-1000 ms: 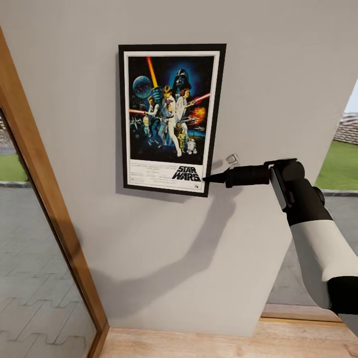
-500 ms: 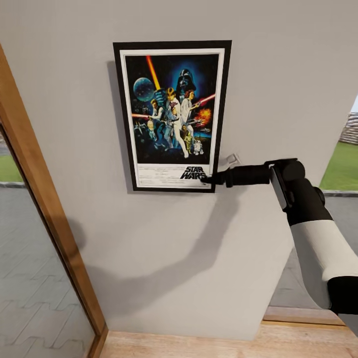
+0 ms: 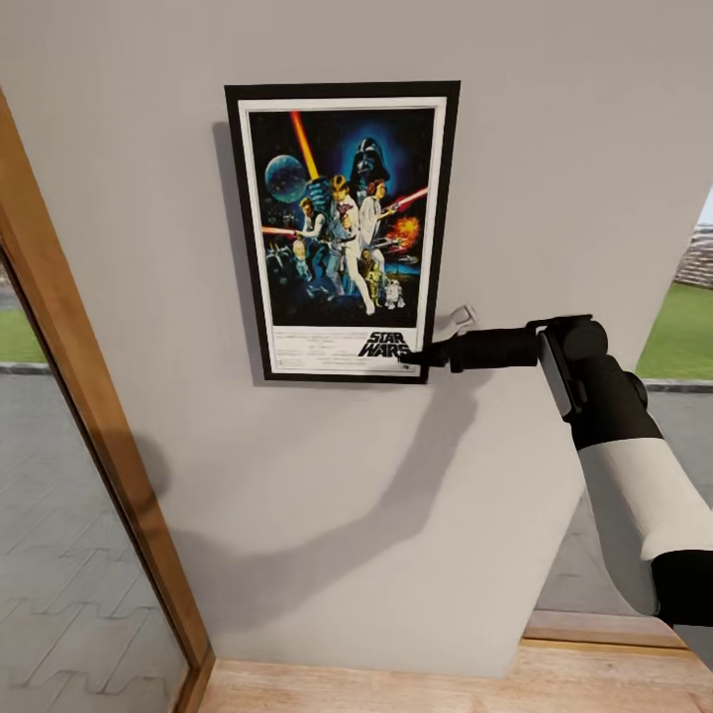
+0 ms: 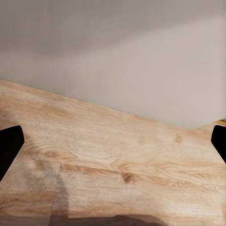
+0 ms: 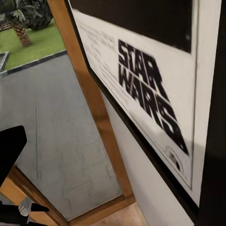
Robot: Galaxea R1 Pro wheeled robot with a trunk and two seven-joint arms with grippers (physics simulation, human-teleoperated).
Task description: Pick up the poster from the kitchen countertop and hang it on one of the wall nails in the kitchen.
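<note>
The poster (image 3: pixel 342 230) hangs flat and upright on the pale grey wall, with colourful figures on dark blue, a white border and a thin black frame. My right gripper (image 3: pixel 412 356) reaches in from the right, its tip at the poster's lower right corner. In the right wrist view the STAR WARS lettering of the poster (image 5: pixel 150 94) is very close, and one black finger (image 5: pixel 10 150) stands far out to the side, so the jaws are open. My left gripper (image 4: pixel 113 146) is open above the wooden floor with nothing between its fingers. The kitchen countertop is out of view.
A small pale part of my right gripper sticks out just right of the poster. A wooden door frame (image 3: pixel 89 396) with glass runs down the left. The wall ends at the right, with grass (image 3: pixel 683 337) beyond. Wooden floor (image 3: pixel 396 688) lies below.
One second ago the poster hung slightly tilted; it then swung square against the wall. Over the last half second nothing has moved, and the right arm kept its place.
</note>
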